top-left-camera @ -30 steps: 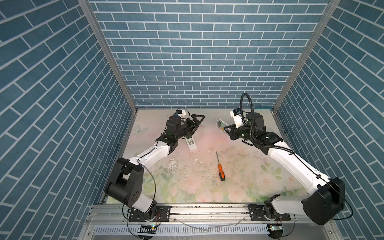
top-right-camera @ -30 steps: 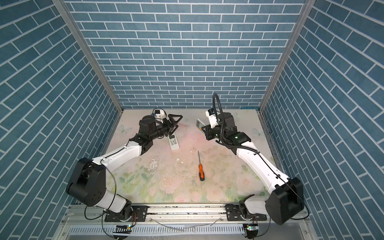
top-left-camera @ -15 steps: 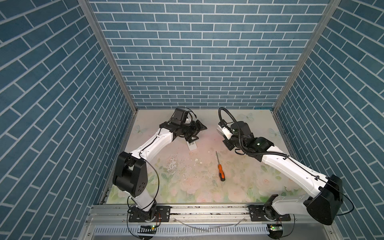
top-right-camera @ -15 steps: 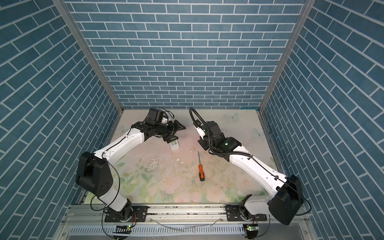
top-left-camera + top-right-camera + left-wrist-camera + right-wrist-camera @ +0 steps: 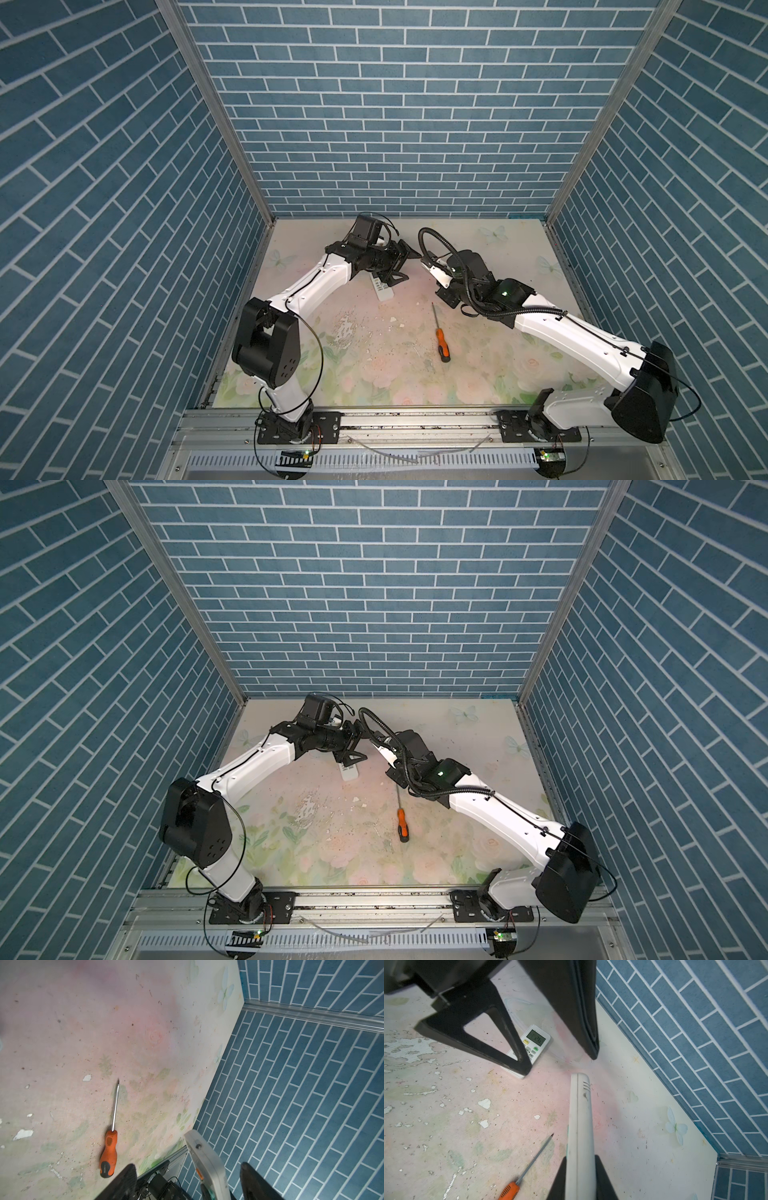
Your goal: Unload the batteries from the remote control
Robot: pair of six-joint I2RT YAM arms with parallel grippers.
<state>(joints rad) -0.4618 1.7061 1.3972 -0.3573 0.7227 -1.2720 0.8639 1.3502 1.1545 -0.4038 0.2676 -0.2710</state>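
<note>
Remote [image 5: 206, 1163] between spread left fingers [image 5: 124, 1182]

- The held remote [image 5: 579, 1126], clamped edge-on in the right gripper [image 5: 580, 1167], pokes between the spread jaws of the left gripper [image 5: 188, 1180] — a gap shows on each side of it.
- A second remote [image 5: 383, 291] lies flat just under the left gripper, in the way below.
- The screwdriver [image 5: 439, 336] lies mid-table [image 5: 374, 374]; front and far right corner are bare.
</note>
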